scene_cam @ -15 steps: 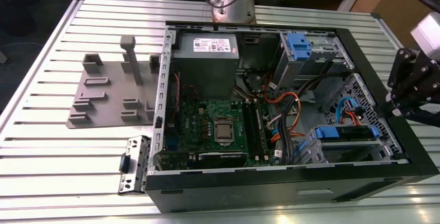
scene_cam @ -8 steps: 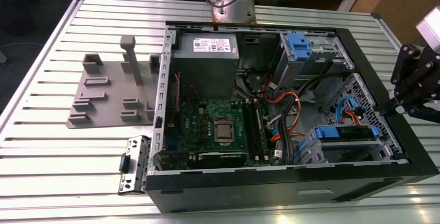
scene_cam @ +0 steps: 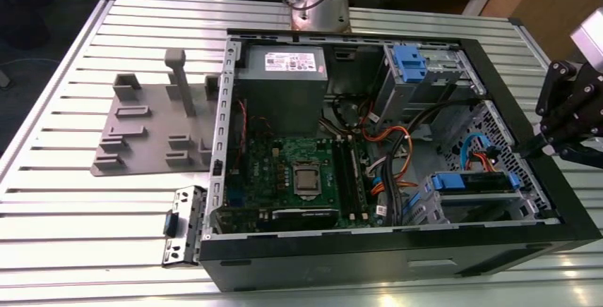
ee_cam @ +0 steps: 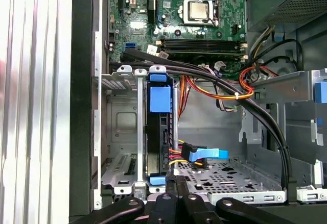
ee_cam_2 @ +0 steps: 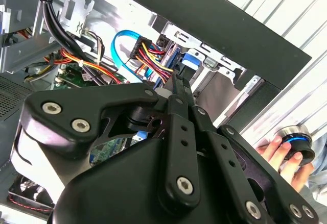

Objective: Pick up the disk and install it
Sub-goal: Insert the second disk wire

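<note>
Starting at the exterior view's left, a grey plastic fixture (scene_cam: 151, 127) lies on the slatted table (scene_cam: 56, 201), and a small metal bracket (scene_cam: 185, 226) with a black tab rests just beside the near corner of the open computer case (scene_cam: 396, 268). Inside the case come the grey power-supply box (scene_cam: 282, 81), then the green motherboard (scene_cam: 301, 173), then a grey drive cage (scene_cam: 424, 74) with its blue tab near the far wall. Further to the exterior view's right, the disk (scene_cam: 474, 183) sits in the lower drive bay between its blue carrier rails, with red and blue cables running close to it. It looks to me already seated rather than lying loose. Last, at the edge of that view, the gripper (scene_cam: 532, 146) hangs just outside the case wall, above the disk and to the exterior view's right of it. In the first wrist view the disk (ee_cam: 159, 101) stands edge-on, its long axis running straight away from the gripper (ee_cam: 176, 182) toward the motherboard, so the claw is lined up with that narrow edge. The fingers look pressed together with nothing between them. In the second wrist view a person's hand (ee_cam_2: 278, 155) rests on a round knob (ee_cam_2: 296, 138) beyond the case.
</note>
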You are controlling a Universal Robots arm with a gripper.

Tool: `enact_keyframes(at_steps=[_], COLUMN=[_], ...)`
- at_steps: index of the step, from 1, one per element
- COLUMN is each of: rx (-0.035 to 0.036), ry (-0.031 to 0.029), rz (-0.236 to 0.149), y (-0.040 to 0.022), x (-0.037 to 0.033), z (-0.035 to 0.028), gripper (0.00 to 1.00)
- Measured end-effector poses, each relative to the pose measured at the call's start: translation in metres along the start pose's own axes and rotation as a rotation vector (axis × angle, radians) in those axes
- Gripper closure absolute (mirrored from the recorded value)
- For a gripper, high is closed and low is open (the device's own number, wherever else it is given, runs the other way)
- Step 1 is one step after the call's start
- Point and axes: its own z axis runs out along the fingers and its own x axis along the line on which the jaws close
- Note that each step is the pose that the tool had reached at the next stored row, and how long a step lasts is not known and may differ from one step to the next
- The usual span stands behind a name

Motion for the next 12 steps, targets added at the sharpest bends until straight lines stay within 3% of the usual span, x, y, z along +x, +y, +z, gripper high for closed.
enact_keyframes(at_steps=[4,6,9,10,12], rx=[0.0000,0.0000,0.0000,0.0000,0.0000], ry=[-0.0001,-0.0002,-0.0003,-0.0004,-0.0002], rz=[0.000,0.000,0.000,0.000,0.000], y=[0.0000,0.0000,0.0000,0.0000,0.0002], x=[0.0000,0.0000,0.0000,0.0000,-0.0001], z=[-0.0002,-0.0002,-0.0003,-0.0004,-0.0002], gripper=[0.89,0.77,0.71,0.65,0.65])
